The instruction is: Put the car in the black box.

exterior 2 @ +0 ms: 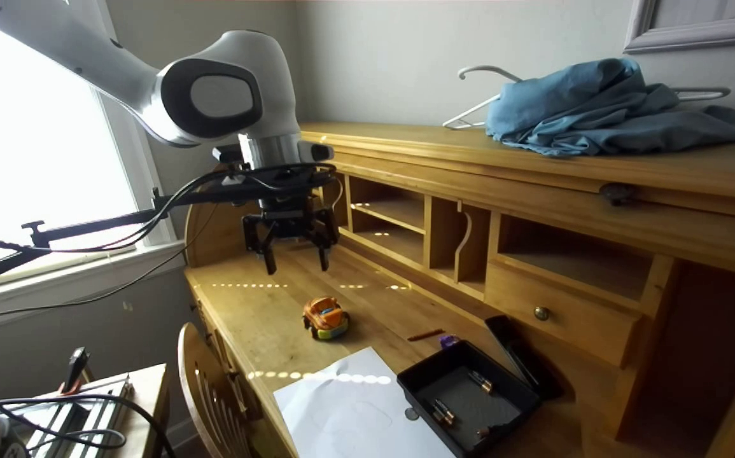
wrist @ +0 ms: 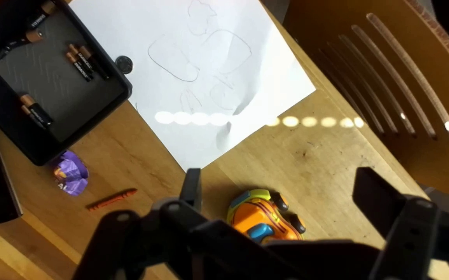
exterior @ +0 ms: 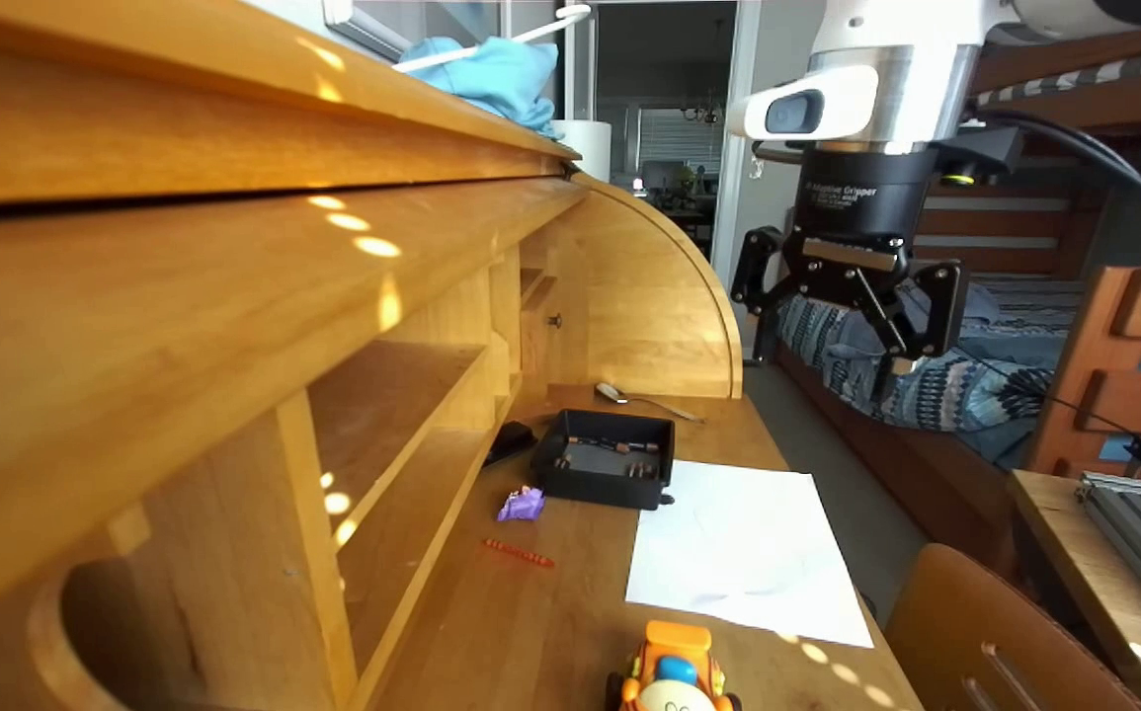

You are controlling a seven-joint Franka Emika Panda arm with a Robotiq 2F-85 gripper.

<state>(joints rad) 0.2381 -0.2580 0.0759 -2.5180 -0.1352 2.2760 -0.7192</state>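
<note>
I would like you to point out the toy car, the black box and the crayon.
Toy car (wrist: pixel 252 216), wrist view: orange body.
Black box (exterior: pixel 596 486), in an exterior view: near outer wall.
Crayon (wrist: pixel 112 199), wrist view: middle of shaft.

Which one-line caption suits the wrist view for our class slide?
The toy car, partly hidden by the open gripper, sits outside the black box holding batteries.

In the wrist view, the gripper (wrist: pixel 280 182) stands wide, a toy car (wrist: pixel 256 216) at five o'clock, paper (wrist: pixel 205 77) at twelve, a black box (wrist: pixel 55 83) holding batteries (wrist: pixel 79 67) at ten.
</note>
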